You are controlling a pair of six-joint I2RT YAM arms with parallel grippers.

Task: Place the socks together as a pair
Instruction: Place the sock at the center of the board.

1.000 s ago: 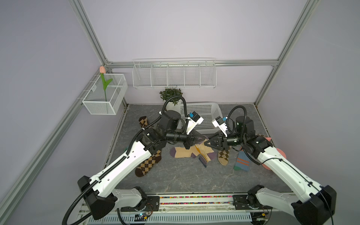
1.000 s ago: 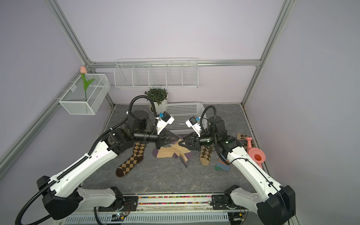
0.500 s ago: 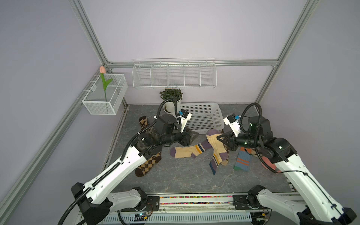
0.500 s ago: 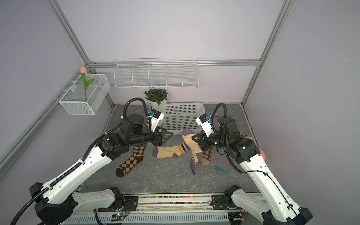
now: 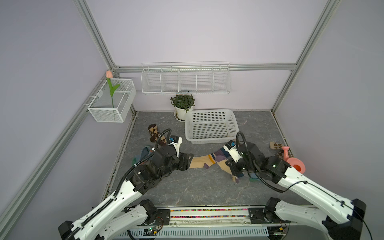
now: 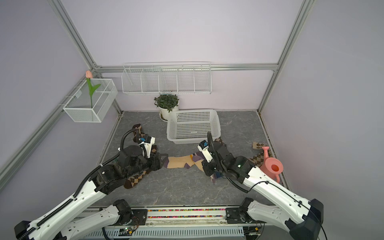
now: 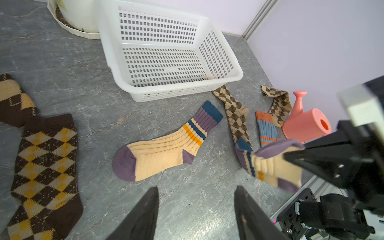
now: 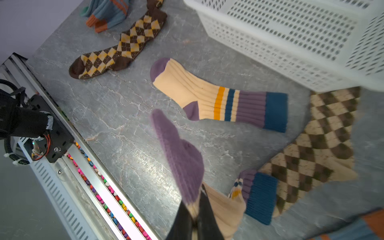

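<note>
One cream ribbed sock with a purple toe (image 7: pixel 164 151) lies flat in the middle of the table (image 5: pixel 199 162). My left gripper (image 7: pixel 196 188) hovers open just short of its toe, with only bare table between the fingers. The matching cream sock (image 8: pixel 180 153) hangs from my right gripper (image 8: pixel 196 207), which is shut on it near the toe. Its blue cuff (image 8: pixel 261 197) droops onto a tan argyle sock (image 8: pixel 315 149). In both top views the right gripper (image 6: pixel 205 168) sits right of the flat sock (image 6: pixel 178 162).
Dark-brown argyle socks (image 7: pixel 45 158) lie by the left arm, with a blue orange-striped sock (image 8: pixel 106 10) beyond. A second tan argyle sock (image 7: pixel 278 104), another blue sock (image 7: pixel 266 131) and a pink watering can (image 5: pixel 295 164) sit at the right. A white basket (image 5: pixel 211 124) and potted plant (image 5: pixel 182 104) stand behind.
The left gripper opened, left one cream sock flat on the table and drew back leftward. The right gripper shut on the other cream sock and carried it rightward.
</note>
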